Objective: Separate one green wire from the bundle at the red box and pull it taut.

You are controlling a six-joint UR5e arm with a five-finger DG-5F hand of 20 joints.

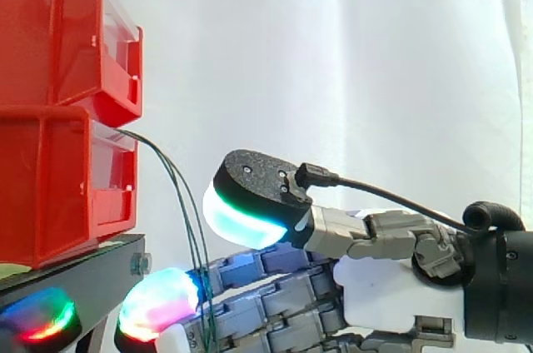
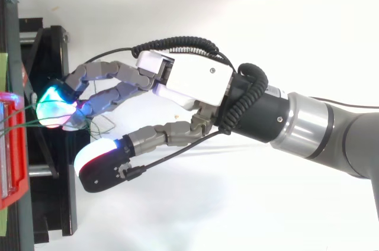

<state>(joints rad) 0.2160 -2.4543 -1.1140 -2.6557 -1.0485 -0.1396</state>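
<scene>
side view: the green wires leave the lower red bin and hang down across the hand's nearly straight fingers. the thumb stands well apart above them, so the hand is spread and pinches none. two or three strands, too thin to count surely. two bins are stacked on a black stand before a white curtain. top view: the fingertips meet just beside the bin, thumb spread wide.
</scene>
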